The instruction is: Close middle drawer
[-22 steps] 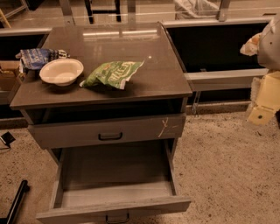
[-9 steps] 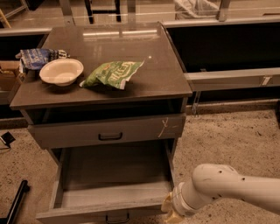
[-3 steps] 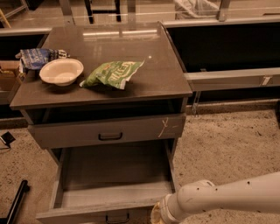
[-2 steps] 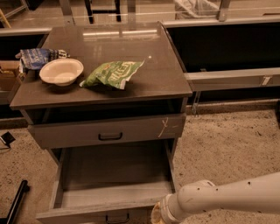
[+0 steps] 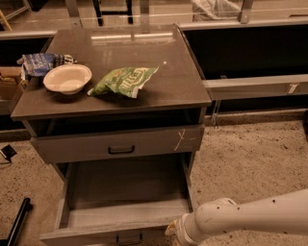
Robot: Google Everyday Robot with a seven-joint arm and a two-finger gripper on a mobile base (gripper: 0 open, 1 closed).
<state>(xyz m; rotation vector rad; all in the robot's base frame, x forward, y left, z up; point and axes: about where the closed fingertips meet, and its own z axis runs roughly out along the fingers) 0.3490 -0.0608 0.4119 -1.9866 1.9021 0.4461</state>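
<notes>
Gripper (image 5: 176, 231) low at the bench's near right corner, by the right end of the middle drawer's front; mostly cut off by the bottom of the view; released or clenched, cannot tell; contact with the front, cannot tell; white arm (image 5: 250, 218) reaches in from the right, above the speckled floor (image 5: 250, 158).

Middle drawer (image 5: 126, 187) pulled well out from the bench's near face; deep grey box, its grey bottom showing; plain front lowest in view; dark pull handle (image 5: 128, 238) at the front's centre, partly cropped.

Above it, upper drawer (image 5: 82, 146) pulled partly out, just under the near edge of the bench top; small dark handle (image 5: 121, 150) mid-front; white scratch (image 5: 180, 139) near its right end; dark open gap between this drawer and the top.

Bench top (image 5: 163, 86) dark and glossy; white bowl (image 5: 67, 78) upright near the left edge; green snack bag (image 5: 124, 80) lying flat just right of the bowl, toward the middle; blue packet (image 5: 42, 62) behind the bowl, at the left edge; packet touching the bowl or not, cannot tell.

Past the right edge, a grey rail (image 5: 255, 86) fronts a dark low unit; past the far edge, metal legs (image 5: 73, 10) on a pale floor.
</notes>
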